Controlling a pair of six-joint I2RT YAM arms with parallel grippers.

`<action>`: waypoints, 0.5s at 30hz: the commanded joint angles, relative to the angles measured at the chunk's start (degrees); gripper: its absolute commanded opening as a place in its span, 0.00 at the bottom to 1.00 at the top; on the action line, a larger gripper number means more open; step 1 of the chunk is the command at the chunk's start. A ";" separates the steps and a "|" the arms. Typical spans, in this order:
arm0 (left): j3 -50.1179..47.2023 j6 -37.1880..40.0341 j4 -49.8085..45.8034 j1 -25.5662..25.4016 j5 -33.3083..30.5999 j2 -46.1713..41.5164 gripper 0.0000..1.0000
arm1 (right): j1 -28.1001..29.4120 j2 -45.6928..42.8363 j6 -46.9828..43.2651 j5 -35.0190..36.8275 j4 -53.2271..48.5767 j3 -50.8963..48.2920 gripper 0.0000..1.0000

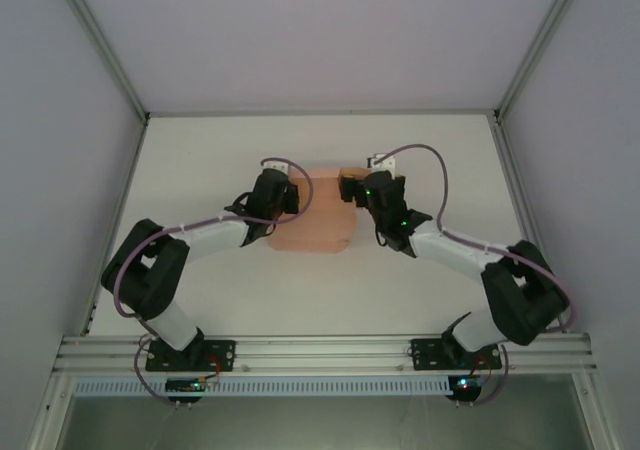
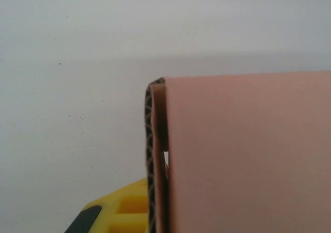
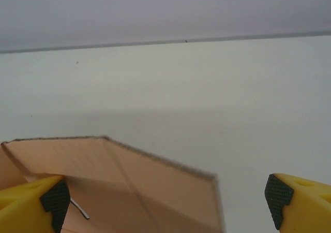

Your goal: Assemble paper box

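The salmon-pink paper box (image 1: 316, 218) lies partly folded at the table's middle, between both arms. My left gripper (image 1: 287, 196) is at its left far corner. In the left wrist view one yellow finger (image 2: 116, 212) presses against the outside of an upright double wall (image 2: 156, 155); a wide pink panel (image 2: 248, 155) hides the other finger. My right gripper (image 1: 352, 186) is at the box's right far corner. It stands open (image 3: 166, 204) with an angled flap (image 3: 139, 186) rising between its fingertips (image 3: 51, 202), near the left one.
White table (image 1: 420, 170) with grey enclosure walls and an aluminium frame rail (image 1: 320, 350) along the near edge. Bare table surface lies behind the box and to both sides.
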 commanded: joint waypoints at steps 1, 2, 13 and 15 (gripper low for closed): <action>2.71 -0.68 -1.97 -0.35 -1.24 -0.50 0.00 | -2.40 -5.92 1.80 -3.70 -14.29 -1.50 0.99; 2.99 -0.57 -2.15 -0.31 -1.10 -0.58 0.00 | -3.14 -7.23 2.00 -4.65 -17.37 -2.01 0.99; 4.13 1.23 -4.96 -0.06 -0.13 -1.21 0.00 | -7.99 -11.03 1.28 -13.61 -20.64 -7.56 0.99; 4.02 1.07 -4.91 0.04 0.41 -1.19 0.00 | -8.22 -8.94 1.18 -14.08 -18.97 -6.85 0.99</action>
